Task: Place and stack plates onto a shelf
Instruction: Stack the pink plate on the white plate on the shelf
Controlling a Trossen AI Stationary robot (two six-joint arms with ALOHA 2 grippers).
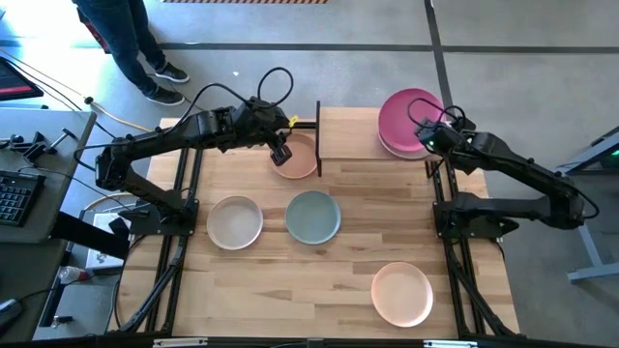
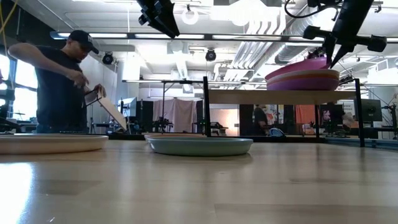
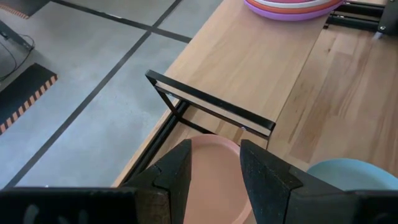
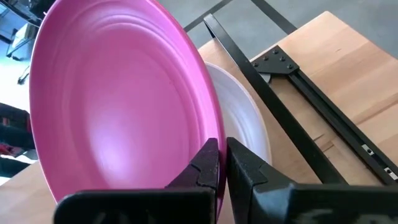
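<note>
Magenta plate (image 4: 118, 106) tilted in right pincer (image 4: 222, 163)

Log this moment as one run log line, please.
left pincer: open above peach plate | right pincer: shut on magenta plate, tilted atop shelf stack | grey-teal plate on table

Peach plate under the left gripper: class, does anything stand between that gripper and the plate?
Nothing visible does. The left gripper hangs open directly above the peach plate, which lies on the table beside the shelf's black upright. The wrist view shows the plate's surface bare between the fingers.
</note>
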